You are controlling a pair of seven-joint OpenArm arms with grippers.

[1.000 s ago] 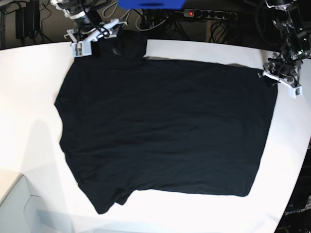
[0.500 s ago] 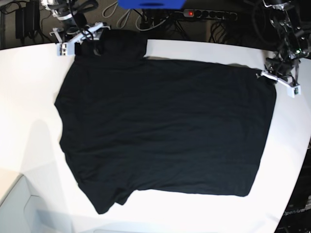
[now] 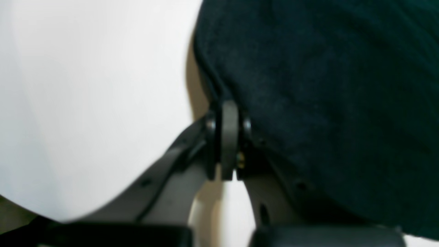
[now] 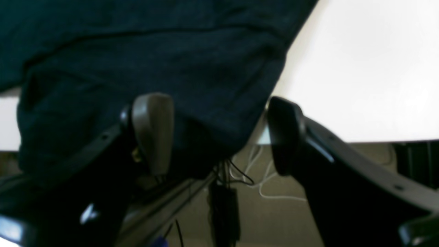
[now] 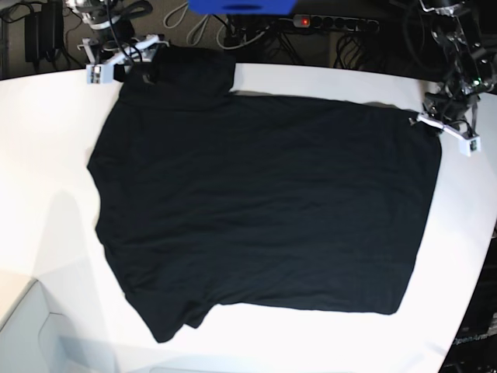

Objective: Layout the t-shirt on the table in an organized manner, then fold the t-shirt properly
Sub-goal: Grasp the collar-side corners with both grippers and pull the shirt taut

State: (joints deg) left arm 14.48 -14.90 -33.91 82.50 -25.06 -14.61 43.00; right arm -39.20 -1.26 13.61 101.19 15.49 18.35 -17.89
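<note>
The black t-shirt (image 5: 264, 202) lies spread flat on the white table (image 5: 46, 140), with one sleeve reaching the far edge. At the shirt's far right corner my left gripper (image 5: 435, 124) is shut. The left wrist view shows its fingers (image 3: 229, 137) pressed together at the hem of the shirt (image 3: 325, 85). My right gripper (image 5: 123, 62) hovers open at the far-left sleeve. In the right wrist view its two fingertips (image 4: 152, 133) stand wide apart, and the sleeve fabric (image 4: 192, 68) hangs over the table edge between them.
A power strip (image 5: 326, 23) with a red light, a blue object (image 5: 241, 6) and cables lie behind the table. Cables (image 4: 240, 175) hang below the far edge. The table's edge curves in at the right (image 5: 474, 256). A grey surface (image 5: 31, 326) sits bottom left.
My left gripper has shut at the shirt's right corner. The right gripper has moved left along the far edge, and the sleeve lies as it did before.
</note>
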